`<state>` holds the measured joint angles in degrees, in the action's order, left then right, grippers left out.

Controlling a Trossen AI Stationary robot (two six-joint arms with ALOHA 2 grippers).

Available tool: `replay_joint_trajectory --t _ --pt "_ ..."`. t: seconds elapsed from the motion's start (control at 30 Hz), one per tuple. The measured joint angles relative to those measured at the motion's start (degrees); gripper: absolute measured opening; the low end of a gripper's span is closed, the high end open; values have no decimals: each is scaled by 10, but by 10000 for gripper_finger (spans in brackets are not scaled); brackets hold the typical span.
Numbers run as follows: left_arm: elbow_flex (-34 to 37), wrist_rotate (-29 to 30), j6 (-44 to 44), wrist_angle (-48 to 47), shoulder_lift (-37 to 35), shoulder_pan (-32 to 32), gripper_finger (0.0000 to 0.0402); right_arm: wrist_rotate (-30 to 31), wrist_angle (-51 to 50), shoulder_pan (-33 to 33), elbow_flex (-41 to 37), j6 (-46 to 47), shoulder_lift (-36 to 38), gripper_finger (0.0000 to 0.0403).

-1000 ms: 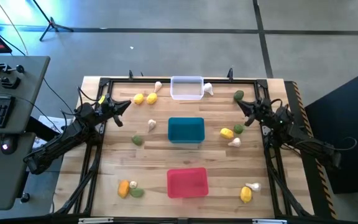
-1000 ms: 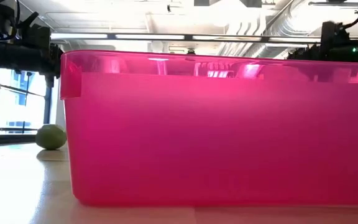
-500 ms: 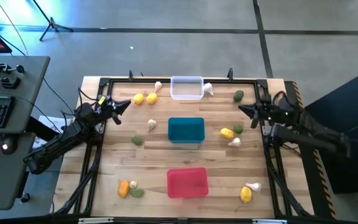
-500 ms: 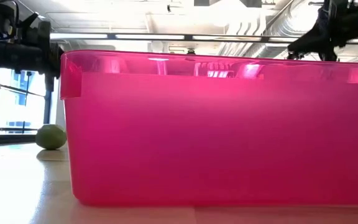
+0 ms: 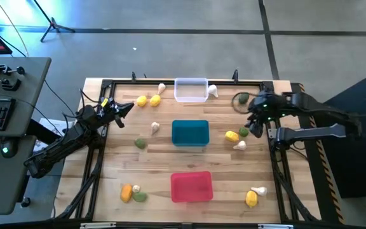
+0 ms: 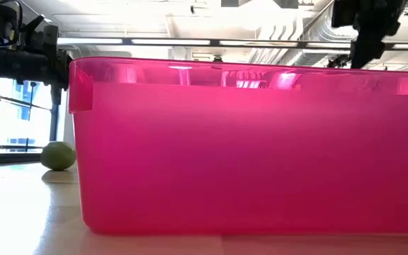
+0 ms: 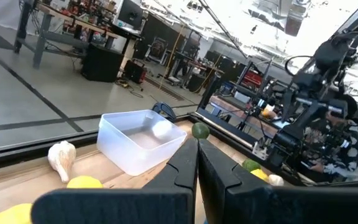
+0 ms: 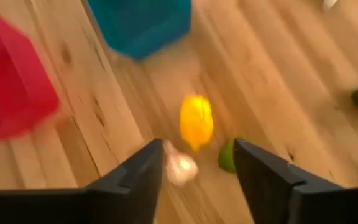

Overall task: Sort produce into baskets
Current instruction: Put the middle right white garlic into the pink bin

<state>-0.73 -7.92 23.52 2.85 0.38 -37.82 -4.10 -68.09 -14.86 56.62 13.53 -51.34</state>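
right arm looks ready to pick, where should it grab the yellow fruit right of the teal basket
Grip the yellow fruit across its narrow middle, coming down from above. It lies flat and elongated on the table, so its short width suits the open right gripper. A garlic bulb and a green piece sit close by, so drop in carefully.

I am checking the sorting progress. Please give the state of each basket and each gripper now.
Clear basket: upright, empty.
Blue basket: upright, empty.
Red basket: upright, empty.
Left gripper: shut, holding nothing, at the table's left side.
Right gripper: open, above a yellow fruit, a garlic bulb and a green piece.
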Motion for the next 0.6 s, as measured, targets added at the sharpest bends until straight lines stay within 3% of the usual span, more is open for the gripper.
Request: replay_joint_trajectory --t 0.27,0.6 --pt "0 0 -2 0 0 0 0 14 10 48 -61 -43 -104 267" --pt "0 0 -37 0 0 0 0 -4 51 136 -92 -89 -217 275"
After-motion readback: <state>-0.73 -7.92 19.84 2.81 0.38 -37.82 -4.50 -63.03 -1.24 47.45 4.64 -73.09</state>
